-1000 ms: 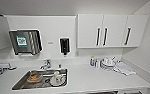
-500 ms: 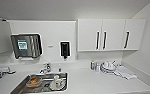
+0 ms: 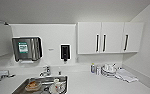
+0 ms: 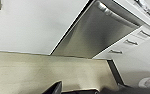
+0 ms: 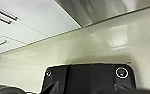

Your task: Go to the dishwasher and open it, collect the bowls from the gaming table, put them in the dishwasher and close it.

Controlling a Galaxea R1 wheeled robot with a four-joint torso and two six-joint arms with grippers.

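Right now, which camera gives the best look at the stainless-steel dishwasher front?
Left wrist view: the stainless-steel dishwasher front and its long bar handle show clearly. Right wrist view catches just a steel corner. Head view looks at the counter above.

You see the sink (image 3: 42, 85) cut off by the head view's lower edge, and the things lying in it are too blurred to name. The label on the towel dispenser (image 3: 27, 48) is unreadable. The bottles and stacked dishes (image 3: 107, 70) in the counter's corner blur together. From the left wrist, the dishwasher (image 4: 101, 32) runs out of frame at the top, though its handle is seen whole. From the right wrist, only a strip of it shows.
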